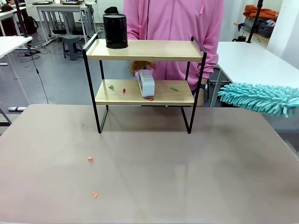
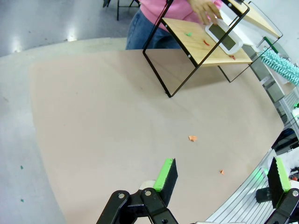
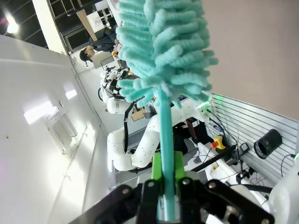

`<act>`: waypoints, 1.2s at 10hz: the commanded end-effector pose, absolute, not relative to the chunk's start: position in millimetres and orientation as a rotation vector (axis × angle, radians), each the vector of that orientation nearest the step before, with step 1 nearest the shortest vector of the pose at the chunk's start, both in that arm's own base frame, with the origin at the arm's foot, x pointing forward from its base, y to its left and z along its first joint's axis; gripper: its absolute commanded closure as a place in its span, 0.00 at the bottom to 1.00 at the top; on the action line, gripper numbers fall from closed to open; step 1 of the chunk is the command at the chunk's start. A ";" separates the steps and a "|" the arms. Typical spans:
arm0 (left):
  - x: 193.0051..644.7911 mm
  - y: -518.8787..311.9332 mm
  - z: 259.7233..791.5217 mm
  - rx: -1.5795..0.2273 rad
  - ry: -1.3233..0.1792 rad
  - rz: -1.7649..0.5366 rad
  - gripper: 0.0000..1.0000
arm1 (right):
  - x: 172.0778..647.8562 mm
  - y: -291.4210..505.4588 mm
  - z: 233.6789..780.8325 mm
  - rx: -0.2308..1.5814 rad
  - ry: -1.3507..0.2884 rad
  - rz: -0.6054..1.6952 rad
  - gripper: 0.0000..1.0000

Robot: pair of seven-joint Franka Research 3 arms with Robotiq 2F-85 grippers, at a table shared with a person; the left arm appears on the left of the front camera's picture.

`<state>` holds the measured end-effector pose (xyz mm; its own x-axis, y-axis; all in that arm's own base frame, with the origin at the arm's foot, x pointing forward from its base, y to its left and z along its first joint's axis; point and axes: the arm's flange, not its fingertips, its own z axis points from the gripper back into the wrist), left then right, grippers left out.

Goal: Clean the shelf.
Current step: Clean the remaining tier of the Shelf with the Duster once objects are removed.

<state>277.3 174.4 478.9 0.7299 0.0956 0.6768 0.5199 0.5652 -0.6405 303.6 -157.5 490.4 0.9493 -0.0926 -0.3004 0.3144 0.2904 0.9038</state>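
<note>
**A:** What is the right gripper (image 3: 166,186) doing?

**B:** Its two fingers are pressed together on the thin handle of a turquoise duster (image 3: 163,51). The fluffy head points away from the wrist. In the front view the duster comes in from the right edge. It is near the shelf (image 1: 159,49) but not touching it, at about the level of the gap between the two boards.

**A:** And the left gripper (image 2: 223,177)?

**B:** Its fingers stand wide apart and nothing is between them. It hangs above the table (image 2: 93,130), well apart from the shelf.

**A:** Where exactly is the shelf?

**B:** It stands on the far part of the table, just in front of a person in a pink top. A black cup (image 1: 115,31) stands on the left end of the top board. A small white device (image 1: 146,83) stands on the lower board, and the person's hand (image 2: 205,9) touches it from behind.

**A:** So how much is cleaned?

**B:** Almost nothing, I think. Small green and red scraps (image 1: 111,87) lie on the lower board, on both sides of the device. Two more orange bits (image 1: 90,159) lie on the table in front. The duster has not yet met any board, so in my judgement all the sweeping is left. Probably the device must move away first, but I cannot be sure that the hand is there for this.
</note>
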 end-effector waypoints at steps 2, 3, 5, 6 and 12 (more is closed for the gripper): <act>278.3 173.0 480.2 -0.965 -0.762 -0.292 0.00 | 299.9 -154.7 489.5 1.252 0.190 -0.254 0.88; 278.3 173.0 480.2 -0.965 -0.762 -0.292 0.00 | 299.9 -154.7 489.5 1.252 0.190 -0.254 0.88; 278.3 173.0 480.2 -0.965 -0.762 -0.292 0.00 | 299.9 -154.7 489.5 1.252 0.190 -0.254 0.88; 278.3 173.0 480.2 -0.965 -0.762 -0.292 0.00 | 299.9 -154.7 489.5 1.252 0.190 -0.254 0.88; 278.3 173.0 480.2 -0.965 -0.762 -0.292 0.00 | 225.4 -131.0 547.2 1.090 0.044 -0.012 0.88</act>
